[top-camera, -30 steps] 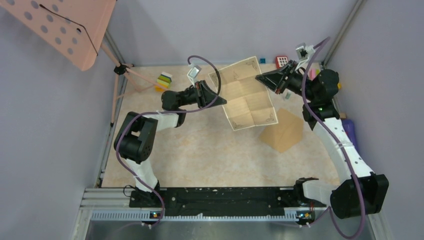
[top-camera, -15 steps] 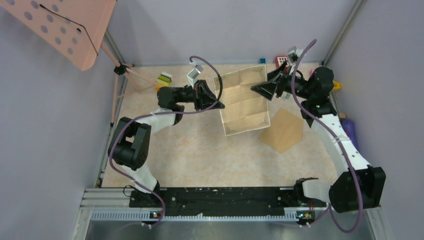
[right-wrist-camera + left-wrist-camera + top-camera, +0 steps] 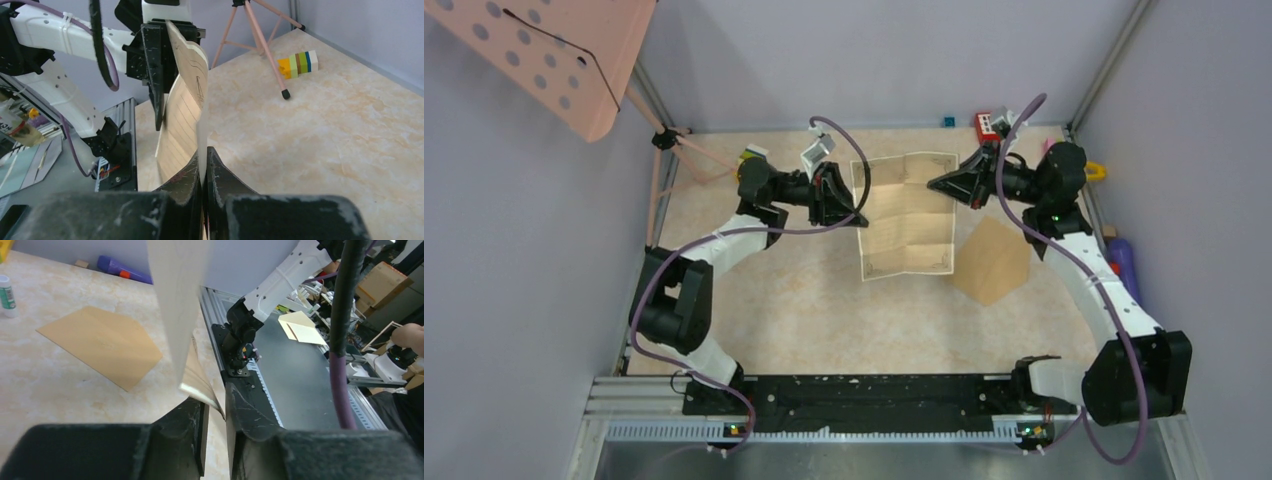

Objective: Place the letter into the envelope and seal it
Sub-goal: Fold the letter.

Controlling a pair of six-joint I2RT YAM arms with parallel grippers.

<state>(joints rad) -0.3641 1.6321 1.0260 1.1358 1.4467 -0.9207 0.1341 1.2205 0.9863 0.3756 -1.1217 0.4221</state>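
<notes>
Letter (image 3: 907,215): off the table (image 3: 804,300), stretched between the two claws, creased and bowed. The long axis runs from the far side toward the arm bases, with the near end hanging lowest.
Left claw (image 3: 858,204): slightly open and opening at the letter's left edge; in the left wrist view the paper sits in the slit between the jaws.
Right claw (image 3: 933,185): closed tight on the letter's right edge, toward its far corner.
Envelope (image 3: 991,262): flat on the table, below the right claw and on its near-right side. From above, just beside the letter's near right corner.
Envelope from the left claw: across the full width of the sheet, well apart.
Envelope's lie: slanted on the table, the pointed end seemingly turned toward the claws. Cannot tell whether the flap is open.
Nearer arm: right.
Step in hand: probably handling the sheet in the air, ahead of insertion.
Relation that matters: the spread letter looks larger than the envelope, so it likely needs folding along its creases, then a short carry down and to the near right of the right claw.
Risk: paper slipping from one claw, or the loose envelope sliding when touched.
</notes>
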